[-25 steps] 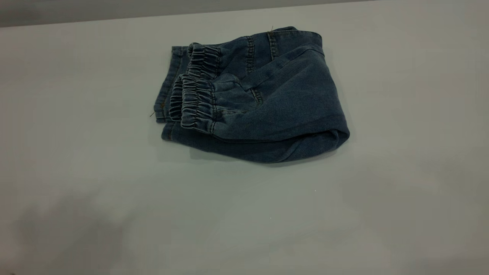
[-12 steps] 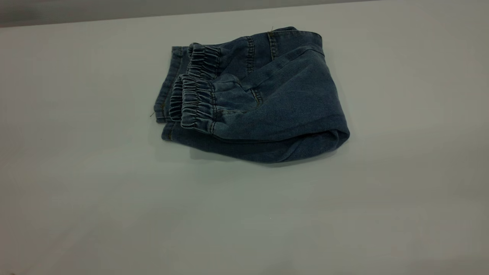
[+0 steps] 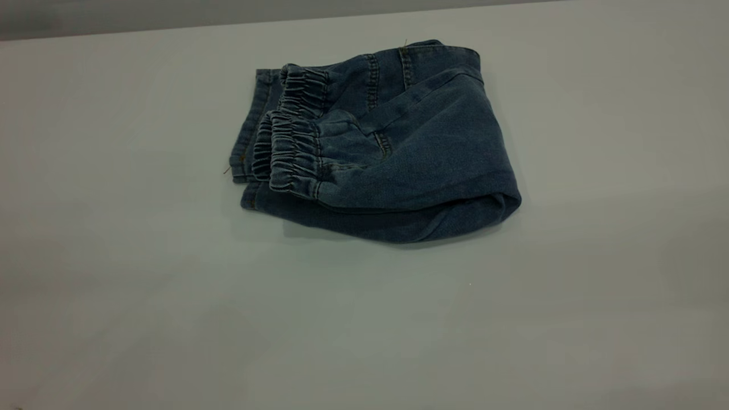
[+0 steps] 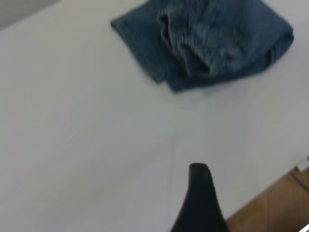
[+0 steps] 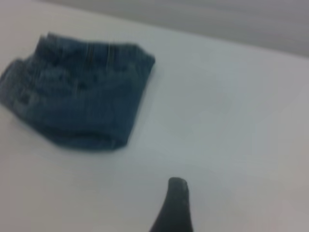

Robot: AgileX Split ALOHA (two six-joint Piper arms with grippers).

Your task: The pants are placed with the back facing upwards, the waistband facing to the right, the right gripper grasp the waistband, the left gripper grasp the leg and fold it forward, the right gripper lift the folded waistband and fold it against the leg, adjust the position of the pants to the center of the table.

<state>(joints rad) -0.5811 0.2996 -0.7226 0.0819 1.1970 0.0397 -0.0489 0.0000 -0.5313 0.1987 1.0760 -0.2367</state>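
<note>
On the desk (image 3: pixel 114 256) the pants (image 3: pixel 398 165) lie folded, waistband (image 3: pixel 290 156) over hems. Both hands are open and empty; each stands well apart. Any centring nudge should slide the whole bundle without opening its folds.

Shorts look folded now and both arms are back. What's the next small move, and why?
Probably a short nudge of the shorts toward the near side: they lie folded, waistband over the leg hems, but sit toward the table's far edge. Neither tool touches them.

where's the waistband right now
In the exterior view the waistband lies on top of the folded pants, at their left end, above the leg hems.
</note>
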